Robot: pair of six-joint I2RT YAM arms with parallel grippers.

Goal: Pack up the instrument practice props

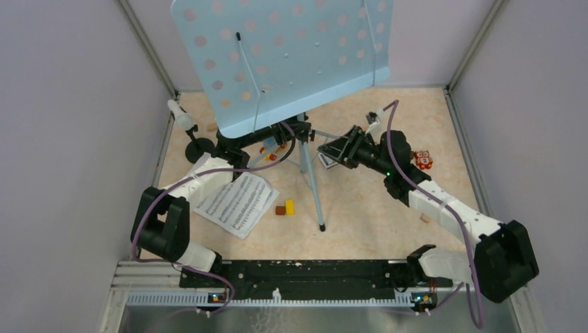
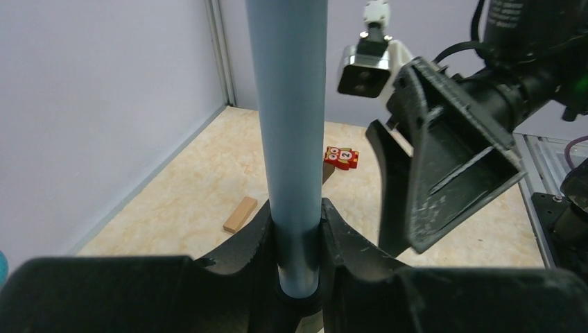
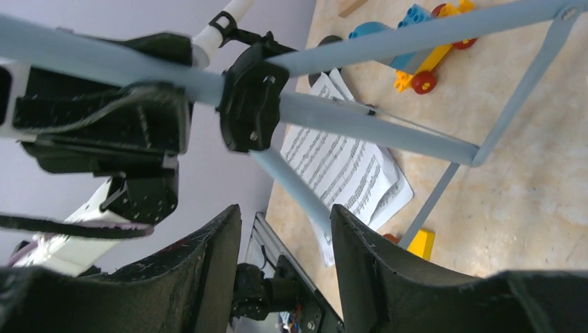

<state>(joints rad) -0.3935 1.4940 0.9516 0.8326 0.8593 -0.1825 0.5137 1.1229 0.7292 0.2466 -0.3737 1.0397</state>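
Beige tabletop (image 1: 388, 201), pale lilac walls (image 1: 69, 104). Mid-table: light-blue music rack (image 1: 284, 55) upright on tripod legs (image 1: 314, 187). Beside the legs: sheet-music pages (image 1: 236, 202) lying flat, yellow block (image 1: 289, 206), toy car (image 3: 419, 66). Far left: white microphone (image 1: 182, 116) in a black holder (image 1: 200, 147). Beyond the right arm: red owl block (image 1: 422, 159). Left gripper (image 2: 297, 232), arm reaching in under the rack: pinched on the rack's pole (image 2: 290, 139). Right gripper (image 3: 284, 211), turned sideways near the tripod hub (image 3: 251, 97): jaws spread, contact with the nearby leg unclear.
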